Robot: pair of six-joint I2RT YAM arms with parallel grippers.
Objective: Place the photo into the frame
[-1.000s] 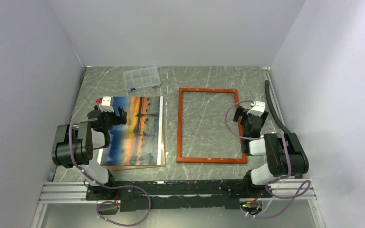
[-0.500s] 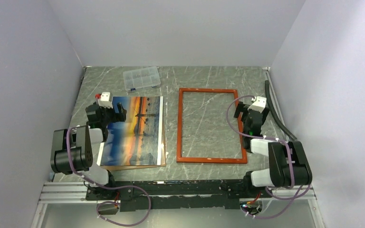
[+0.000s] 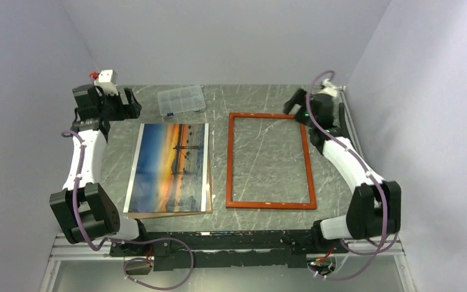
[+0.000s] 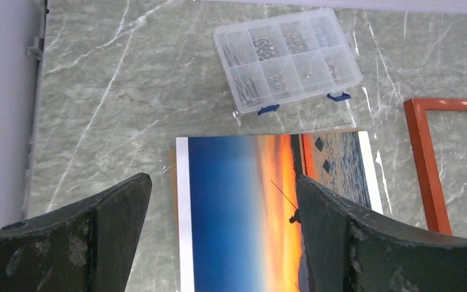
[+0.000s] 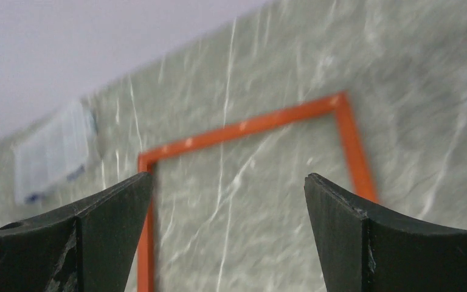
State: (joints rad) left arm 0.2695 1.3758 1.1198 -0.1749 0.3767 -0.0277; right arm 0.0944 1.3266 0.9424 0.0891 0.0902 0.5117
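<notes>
The photo (image 3: 170, 165), an orange-and-blue sunset print with white margins, lies face up on the left half of the table. The frame (image 3: 228, 161), a thin reddish-orange border, lies flat to its right, a narrow gap apart. My left gripper (image 3: 129, 104) is open and empty, raised beyond the photo's far left corner. In the left wrist view the photo (image 4: 243, 201) shows between the open left gripper (image 4: 222, 179). My right gripper (image 3: 293, 107) is open and empty, held high by the frame's far right corner. The right wrist view looks down on the frame (image 5: 243, 128) through the open right gripper (image 5: 228, 177).
A clear plastic compartment box (image 3: 182, 100) with small parts sits at the back, beyond the photo; it also shows in the left wrist view (image 4: 289, 58). A brown backing board (image 3: 164, 213) peeks out under the photo. Walls close in on the left, back and right.
Both arms have lifted and stretched toward the back. The left gripper left the photo's left side for the far left corner. The right gripper went from the frame's right edge to its far right corner.
</notes>
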